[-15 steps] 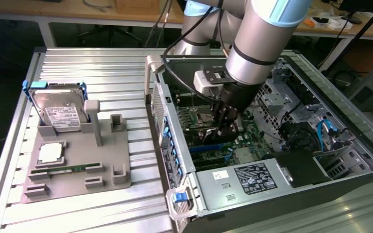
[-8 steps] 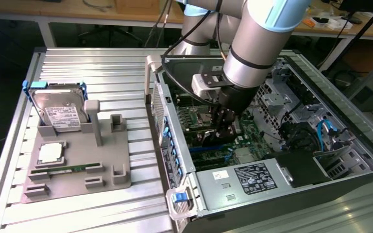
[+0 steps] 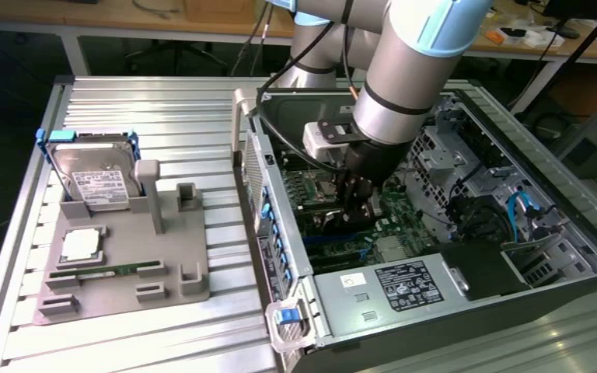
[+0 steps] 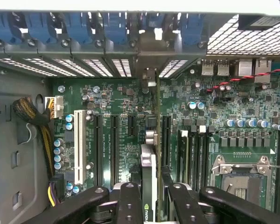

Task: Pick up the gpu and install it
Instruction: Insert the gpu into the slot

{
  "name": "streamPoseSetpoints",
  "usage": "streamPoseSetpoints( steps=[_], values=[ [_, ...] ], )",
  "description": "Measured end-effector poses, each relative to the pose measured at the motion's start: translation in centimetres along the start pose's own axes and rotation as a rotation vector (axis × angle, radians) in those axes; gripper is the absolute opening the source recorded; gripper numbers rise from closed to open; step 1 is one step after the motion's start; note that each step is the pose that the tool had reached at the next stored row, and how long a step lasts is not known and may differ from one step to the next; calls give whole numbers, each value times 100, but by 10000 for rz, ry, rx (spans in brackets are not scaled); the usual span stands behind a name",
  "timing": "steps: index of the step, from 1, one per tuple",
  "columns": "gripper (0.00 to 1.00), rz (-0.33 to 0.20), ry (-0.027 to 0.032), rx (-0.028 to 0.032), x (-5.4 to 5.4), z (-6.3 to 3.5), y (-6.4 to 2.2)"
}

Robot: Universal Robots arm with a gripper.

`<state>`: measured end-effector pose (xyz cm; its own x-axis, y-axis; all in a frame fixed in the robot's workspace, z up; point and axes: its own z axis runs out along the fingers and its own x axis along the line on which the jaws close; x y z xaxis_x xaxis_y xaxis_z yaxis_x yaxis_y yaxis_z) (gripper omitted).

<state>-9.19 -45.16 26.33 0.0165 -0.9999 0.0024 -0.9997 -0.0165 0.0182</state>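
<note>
Holding the gpu (image 4: 148, 186) edge-on, the claw (image 4: 149, 198) has its fingers pinched on either side of the card down inside the open pc case (image 3: 547, 264), so the pickup part looks done. From the wrist view the card sits upright over the motherboard (image 4: 214, 107), roughly lined up with the long expansion slots (image 4: 165, 135), its end bracket pointing toward the rear slot openings with the blue latches (image 4: 114, 23). Can't really tell if the edge connector is in a slot yet or just above it, so I'd call it mid-install, seating not confirmed. Outward from there: the tower lies on its side on a ribbed aluminium surface (image 3: 143, 101), grey psu (image 3: 413, 284) at the near end, cables and drive cage toward the exterior view's right. On the exterior view's left a grey parts holder (image 3: 127, 264) carries a hard drive with blue rails (image 3: 91, 175), a cpu (image 3: 78, 245) and a memory stick (image 3: 106, 270). Wooden benches (image 3: 174, 15) run along the back of the room.
</note>
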Motion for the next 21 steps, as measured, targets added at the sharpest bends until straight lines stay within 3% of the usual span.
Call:
streamPoseSetpoints(
  steps=[21],
  values=[
    [27,58,2,-7,13,-59,12]
  ],
)
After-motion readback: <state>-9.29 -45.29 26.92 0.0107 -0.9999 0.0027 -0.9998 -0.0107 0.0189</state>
